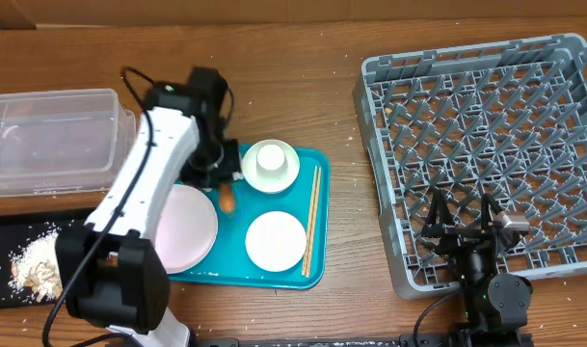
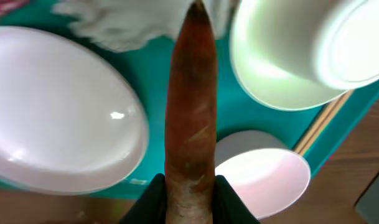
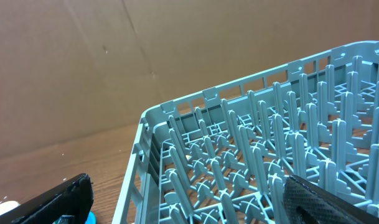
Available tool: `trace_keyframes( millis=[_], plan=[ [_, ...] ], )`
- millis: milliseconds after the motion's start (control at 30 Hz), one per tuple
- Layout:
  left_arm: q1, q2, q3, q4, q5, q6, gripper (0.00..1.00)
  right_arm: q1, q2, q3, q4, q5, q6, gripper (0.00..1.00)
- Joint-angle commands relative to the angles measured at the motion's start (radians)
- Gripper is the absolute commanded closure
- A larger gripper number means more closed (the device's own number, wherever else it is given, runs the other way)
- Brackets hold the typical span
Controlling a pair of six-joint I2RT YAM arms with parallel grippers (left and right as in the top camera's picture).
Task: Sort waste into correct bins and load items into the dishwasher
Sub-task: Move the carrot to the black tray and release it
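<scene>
My left gripper (image 2: 189, 198) is shut on the thick end of a small orange carrot (image 2: 190, 112) over the teal tray; overhead, the carrot (image 1: 227, 200) shows just past the gripper (image 1: 221, 185). A pale pink plate (image 1: 182, 229) lies left of it. A white bowl (image 1: 270, 166) with a cup in it sits behind. The small white dish (image 1: 276, 241) and wooden chopsticks (image 1: 312, 220) lie to the right. A blurred white tissue (image 2: 130, 22) lies beyond the carrot tip. My right gripper (image 1: 460, 220) is open over the grey dish rack (image 1: 486, 135), holding nothing.
The teal serving tray (image 1: 274, 277) holds the dishes at centre. A clear plastic tub (image 1: 52, 140) stands at the far left, and below it a black tray (image 1: 4, 236) holds white rice scraps (image 1: 35, 265). In the right wrist view the rack's corner (image 3: 177, 115) and pegs fill the lower right.
</scene>
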Motion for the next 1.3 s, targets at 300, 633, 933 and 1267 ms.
trace_keyframes(
  millis=[300,633,933,1267],
  plan=[
    [0.628,0.002,0.274,-0.199,-0.225,-0.146,0.96,-0.003,-0.008,-0.011,0.004,-0.001,0.001,0.00],
    [1.026,0.035,0.239,-0.098,-0.210,-0.168,0.95,-0.003,-0.008,-0.011,0.004,-0.001,0.001,0.00],
    [1.048,0.121,0.052,0.043,-0.153,-0.157,0.96,-0.003,-0.008,-0.011,0.004,-0.001,0.001,0.00],
    [1.051,0.142,-0.086,0.140,-0.144,-0.156,0.90,-0.003,-0.008,-0.011,0.004,-0.001,0.001,0.00]
  ],
)
